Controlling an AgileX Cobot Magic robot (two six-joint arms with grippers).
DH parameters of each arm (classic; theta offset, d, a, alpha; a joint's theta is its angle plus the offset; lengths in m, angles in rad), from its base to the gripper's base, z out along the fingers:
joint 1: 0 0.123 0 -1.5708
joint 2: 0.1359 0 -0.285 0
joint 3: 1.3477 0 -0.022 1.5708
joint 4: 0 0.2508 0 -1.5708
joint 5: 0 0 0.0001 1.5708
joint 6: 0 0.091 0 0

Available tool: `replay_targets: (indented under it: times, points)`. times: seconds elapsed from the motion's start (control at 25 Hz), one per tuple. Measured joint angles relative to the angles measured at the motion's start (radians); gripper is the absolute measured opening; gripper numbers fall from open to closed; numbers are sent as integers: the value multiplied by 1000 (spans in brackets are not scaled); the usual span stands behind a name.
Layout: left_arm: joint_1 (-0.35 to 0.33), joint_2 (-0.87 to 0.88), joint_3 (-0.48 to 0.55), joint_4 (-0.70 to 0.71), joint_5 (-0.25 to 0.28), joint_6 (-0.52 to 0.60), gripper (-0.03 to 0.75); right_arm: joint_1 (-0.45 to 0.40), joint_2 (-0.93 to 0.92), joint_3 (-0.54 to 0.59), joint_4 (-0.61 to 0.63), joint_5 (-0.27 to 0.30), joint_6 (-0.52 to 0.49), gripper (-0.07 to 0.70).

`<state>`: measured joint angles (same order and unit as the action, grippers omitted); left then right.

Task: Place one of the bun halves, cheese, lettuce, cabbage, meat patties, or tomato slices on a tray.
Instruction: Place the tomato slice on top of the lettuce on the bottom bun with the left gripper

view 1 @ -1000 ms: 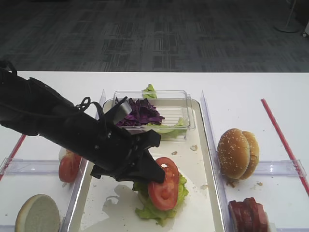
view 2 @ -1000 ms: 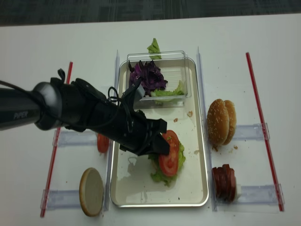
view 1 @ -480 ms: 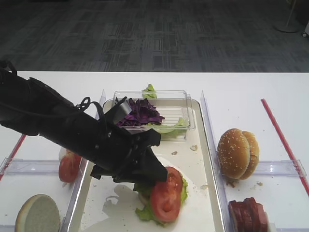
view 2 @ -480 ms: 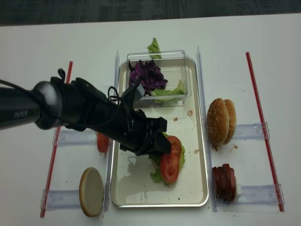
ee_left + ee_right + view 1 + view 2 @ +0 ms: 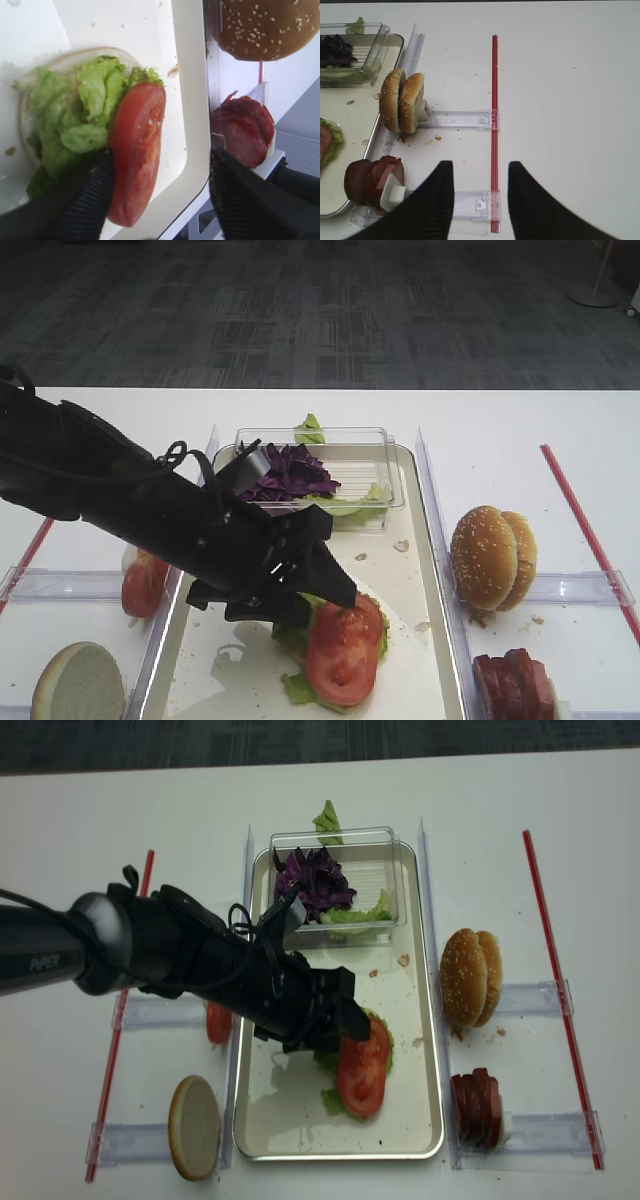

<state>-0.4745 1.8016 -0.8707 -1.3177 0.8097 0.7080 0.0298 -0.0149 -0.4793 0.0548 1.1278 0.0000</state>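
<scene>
Where visible: two tomato slices [image 5: 341, 650], two sesame bun halves [image 5: 492, 556].

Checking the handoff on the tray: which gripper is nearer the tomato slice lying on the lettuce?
Left. The left gripper straddles the tomato slice on the lettuce; the right gripper hovers off the tray, beyond the buns.

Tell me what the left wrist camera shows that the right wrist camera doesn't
Only the left wrist view shows a pale bun half under the lettuce, with the left gripper open around the tomato slice. Only the right wrist view shows the clear box holding the purple cabbage, a red strip on the white table, and the open right gripper hovering over bare table. Both show the tray, a seeded bun and the meat patties.
</scene>
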Motion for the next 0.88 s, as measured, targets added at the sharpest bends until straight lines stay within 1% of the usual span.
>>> replay_targets:
  times: [0.36,0.6,0.88]
  points:
    - [5,0,0,-2,-8,-2,496,0,0,0,0,0,0,302]
    - [22,-18,0,-4,-8,-2,508,0,0,0,0,0,0,302]
    - [24,-60,1,-19,-6,-2,509,0,0,0,0,0,0,302]
